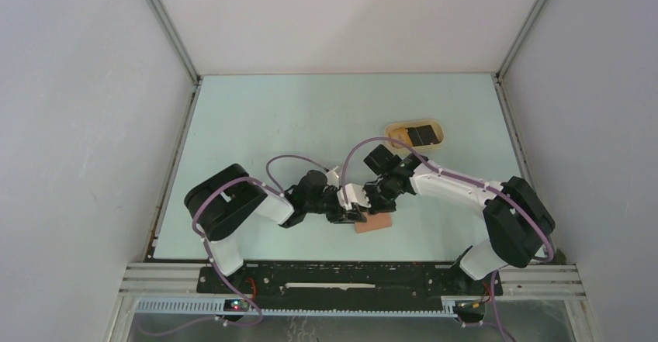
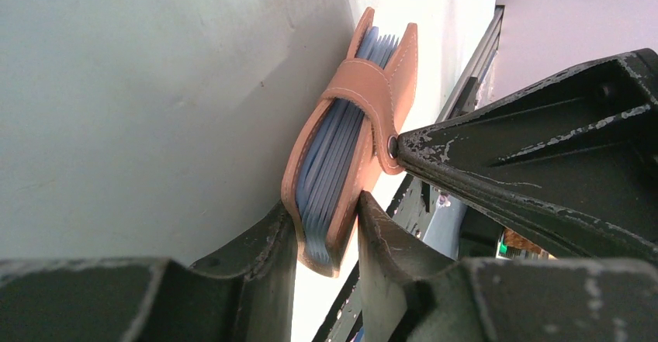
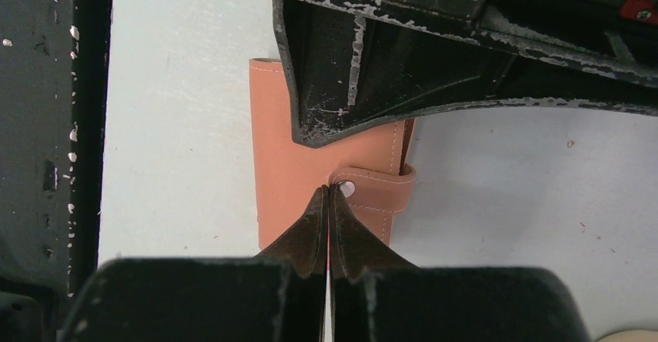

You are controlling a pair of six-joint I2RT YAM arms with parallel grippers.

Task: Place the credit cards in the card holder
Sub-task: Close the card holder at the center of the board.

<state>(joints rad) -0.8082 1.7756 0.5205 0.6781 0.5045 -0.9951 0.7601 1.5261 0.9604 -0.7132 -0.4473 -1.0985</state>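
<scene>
From above, both arms reach toward the middle of the table (image 1: 271,117) and meet near its front edge. The card holder (image 1: 377,224) lies there, partly under the left claw (image 1: 351,215), with the right claw (image 1: 378,199) just behind it. The dark credit cards (image 1: 423,134) sit in a tan tray (image 1: 396,145) farther back and to the right, well apart from both claws.

The left wrist camera shows the left claw clamped on the card holder. Its two fingers (image 2: 264,257) squeeze the folded lower end, and the holder lies with a broad side facing up. Blue-grey pockets (image 2: 334,164) show between the brown covers. A strap (image 2: 365,86) wraps across them to a snap (image 2: 390,145), and the tip of the right claw touches that snap.

In the right wrist camera, the right claw's fingers (image 3: 306,226) are pressed together with no gap. Their tips sit at the strap just beside the snap. Whether they pinch the strap's edge cannot be told. A finger of the left claw covers the holder's upper part.
</scene>
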